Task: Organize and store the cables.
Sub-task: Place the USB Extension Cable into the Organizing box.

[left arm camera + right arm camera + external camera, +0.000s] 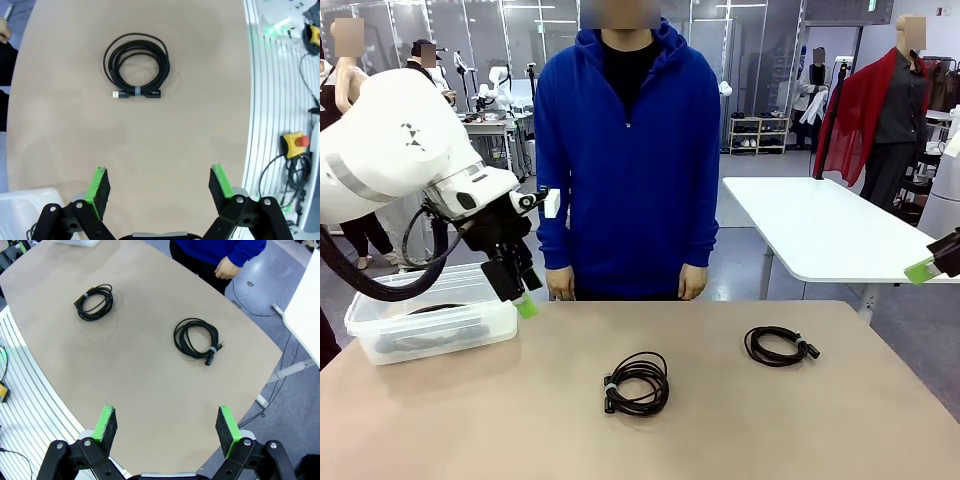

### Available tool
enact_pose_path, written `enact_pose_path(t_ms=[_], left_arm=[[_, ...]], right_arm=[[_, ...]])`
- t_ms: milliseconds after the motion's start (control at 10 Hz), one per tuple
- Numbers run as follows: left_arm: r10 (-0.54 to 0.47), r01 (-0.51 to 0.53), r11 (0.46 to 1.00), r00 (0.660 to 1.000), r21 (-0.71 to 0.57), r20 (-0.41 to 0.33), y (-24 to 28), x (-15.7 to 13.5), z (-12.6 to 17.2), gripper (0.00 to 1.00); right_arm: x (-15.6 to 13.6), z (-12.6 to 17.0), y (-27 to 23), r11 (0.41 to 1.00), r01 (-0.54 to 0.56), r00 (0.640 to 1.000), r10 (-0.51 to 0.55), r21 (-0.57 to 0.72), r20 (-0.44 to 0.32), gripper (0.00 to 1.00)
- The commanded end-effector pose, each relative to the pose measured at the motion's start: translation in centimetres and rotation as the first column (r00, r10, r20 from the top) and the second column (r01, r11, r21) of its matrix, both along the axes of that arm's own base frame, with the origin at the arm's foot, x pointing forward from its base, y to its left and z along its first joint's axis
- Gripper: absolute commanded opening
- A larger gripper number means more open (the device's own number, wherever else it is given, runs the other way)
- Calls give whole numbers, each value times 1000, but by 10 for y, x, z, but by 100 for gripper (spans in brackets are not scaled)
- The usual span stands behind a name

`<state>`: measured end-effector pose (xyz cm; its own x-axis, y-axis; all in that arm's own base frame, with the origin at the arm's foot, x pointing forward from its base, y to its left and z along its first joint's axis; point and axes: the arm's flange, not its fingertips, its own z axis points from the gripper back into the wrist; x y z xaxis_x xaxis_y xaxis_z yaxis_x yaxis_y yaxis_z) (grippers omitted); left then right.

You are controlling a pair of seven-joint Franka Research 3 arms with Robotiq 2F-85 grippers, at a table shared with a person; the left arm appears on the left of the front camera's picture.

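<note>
Take the beige oval table (470, 420), seen from the front, as a clock face with 12 at the person in a blue hooded top (628, 150).

A clear plastic storage bin (430, 320) sits at the edge at 10 o'clock. Dark cord-like shapes lie in it; through the wall I cannot tell what they are.

The left jaws hang just above the bin's inner end, pointing down, and one green pad (525, 305) shows at the tip. From the left wrist they stand spread wide, with both green pads (100, 187) apart and nothing between them, over bare table.

The first cable, a thin black cord coiled in a loop (638, 382) (136, 66), lies flat near the table's middle, a little toward 6. From the left wrist it lies at 12 o'clock from the jaws, well apart from them, tied by a grey band with its plugs along its 6 o'clock side.

The second coiled black cable (780, 346) lies flat at 2 o'clock from the first, apart from it.

The right jaws show at 3 o'clock, past the table's edge and above it, as one green pad (920, 270). From the right wrist they are fully spread and empty. There the second cable (196, 337) lies at 12 to 1 o'clock, the first (95, 301) at 11, and the person's hand (227, 267) at 1, beyond the far rim.
</note>
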<state>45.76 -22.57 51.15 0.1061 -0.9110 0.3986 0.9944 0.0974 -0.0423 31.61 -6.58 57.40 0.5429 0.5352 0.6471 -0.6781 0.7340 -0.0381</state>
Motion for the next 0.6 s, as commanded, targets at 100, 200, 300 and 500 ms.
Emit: enact_pose_path(t_ms=[100,200,300,500], left_arm=[[51,-50,998,998,35,-27,-30,15,-13,100],[63,-62,998,998,32,-26,-37,18,-16,100],[54,-53,998,998,27,-40,-40,19,-18,100],[39,-38,999,997,24,-60,-33,19,-18,100]], right_arm=[[0,-1,-2,1000,-6,1000,6,4,1,100],[0,-1,-2,1000,-6,1000,6,4,1,100],[0,-1,-2,1000,-6,1000,6,4,1,100],[0,-1,-2,1000,-6,1000,6,4,1,100]])
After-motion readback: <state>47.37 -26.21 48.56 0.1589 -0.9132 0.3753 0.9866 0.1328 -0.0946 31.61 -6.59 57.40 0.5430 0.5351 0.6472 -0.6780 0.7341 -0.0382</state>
